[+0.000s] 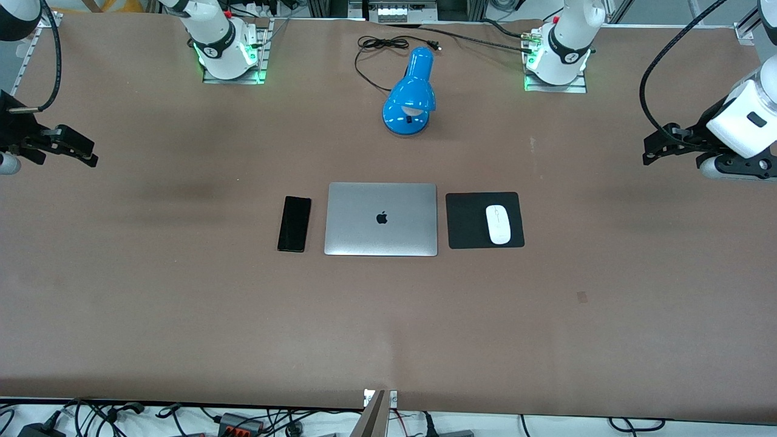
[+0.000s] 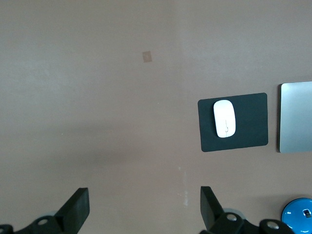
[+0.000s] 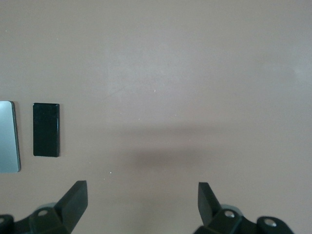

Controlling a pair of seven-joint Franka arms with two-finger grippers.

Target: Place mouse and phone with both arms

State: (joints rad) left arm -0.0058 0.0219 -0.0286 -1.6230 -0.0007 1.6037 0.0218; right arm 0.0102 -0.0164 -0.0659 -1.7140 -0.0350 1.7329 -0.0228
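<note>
The white oval mouse point(image 1: 498, 224) lies on a square black mouse pad point(image 1: 467, 221) beside a closed silver laptop point(image 1: 381, 219), toward the left arm's end. The slim black phone point(image 1: 294, 223) lies flat on the table beside the laptop, toward the right arm's end. My left gripper point(image 1: 651, 152) hangs open and empty over bare table at its end; its wrist view shows the mouse point(image 2: 224, 118) on the pad point(image 2: 248, 122). My right gripper point(image 1: 88, 156) hangs open and empty over bare table at its end; its wrist view shows the phone point(image 3: 46, 129).
A blue desk lamp point(image 1: 411, 94) with a black cord point(image 1: 376, 45) stands between the arm bases, farther from the front camera than the laptop. A small tan patch point(image 1: 582, 297) marks the brown table nearer the camera. The laptop edge shows in both wrist views point(image 2: 296, 117) point(image 3: 9, 136).
</note>
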